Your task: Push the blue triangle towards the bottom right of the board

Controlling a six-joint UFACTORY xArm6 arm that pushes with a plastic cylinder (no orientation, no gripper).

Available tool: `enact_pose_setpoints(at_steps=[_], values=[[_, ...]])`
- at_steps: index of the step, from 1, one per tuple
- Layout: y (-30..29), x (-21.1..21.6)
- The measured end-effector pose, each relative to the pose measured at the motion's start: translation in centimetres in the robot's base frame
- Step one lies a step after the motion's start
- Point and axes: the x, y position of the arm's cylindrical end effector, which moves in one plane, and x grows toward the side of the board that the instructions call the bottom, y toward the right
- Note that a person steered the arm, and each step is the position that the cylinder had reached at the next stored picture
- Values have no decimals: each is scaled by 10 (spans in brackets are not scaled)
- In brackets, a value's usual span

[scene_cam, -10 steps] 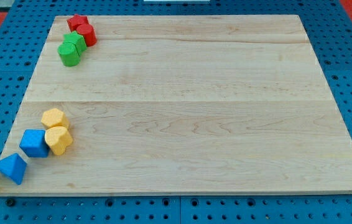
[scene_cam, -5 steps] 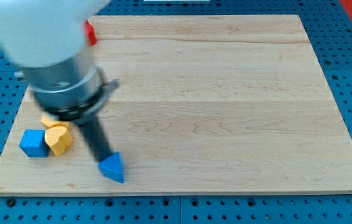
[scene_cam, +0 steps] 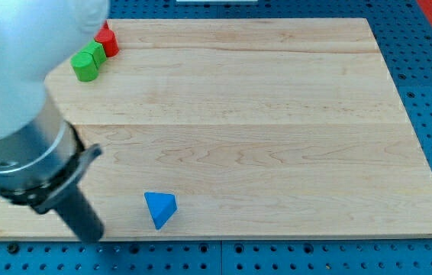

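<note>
blue triangle (scene_cam: 160, 208) | lying flat on board | near bottom edge, left of centre

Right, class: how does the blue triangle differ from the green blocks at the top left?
The blue triangle is wedge-shaped, while one green block looks rounded and the other has corners. The triangle stands alone near the board's bottom edge; the green blocks huddle together at the view's top left, against a red block. My tip is close to the triangle, far from the green blocks. Both rest on the wooden board.
</note>
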Motion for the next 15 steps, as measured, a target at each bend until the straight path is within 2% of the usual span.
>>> enact_pose_setpoints(at_steps=[1, 2, 3, 4, 5, 6, 7, 8, 9, 10, 11, 12, 14, 15], values=[[53, -2], [89, -28], [92, -58], [9, -49], [13, -71], [63, -98], [138, -98], [201, -69], [122, -67], [94, -13], [163, -21], [206, -46], [280, -52], [276, -31]])
